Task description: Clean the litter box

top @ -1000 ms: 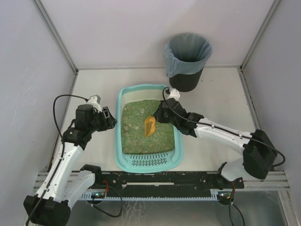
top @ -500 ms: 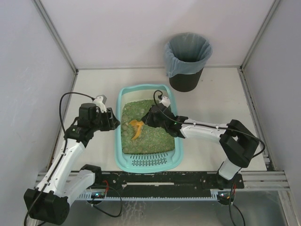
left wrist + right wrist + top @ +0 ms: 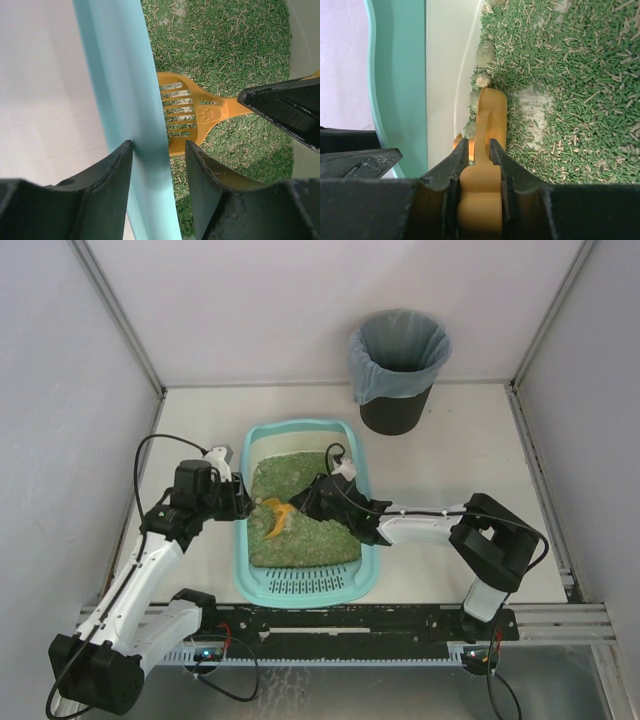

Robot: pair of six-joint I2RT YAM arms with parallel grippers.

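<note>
Straddling the left rim of the litter box (image 3: 300, 426), the left gripper (image 3: 156, 152) keeps its jaws narrow: the outer finger is against the rim's edge and a sliver of gap shows at the inner one, so I cannot tell whether it truly clamps. The right gripper (image 3: 479, 146) is closed tight on the handle of the orange scoop (image 3: 200, 112), whose slotted head lies in the green litter (image 3: 580, 100) by the box's left wall, beside pale clumps (image 3: 482, 79). The box sits in the middle of the table (image 3: 450, 440), near the black bin (image 3: 398, 370).

Lab test booth: plain white walls (image 3: 300, 300), alu frame posts (image 3: 121, 325), arms (image 3: 140, 575) bolted to rail (image 3: 340, 617).
</note>
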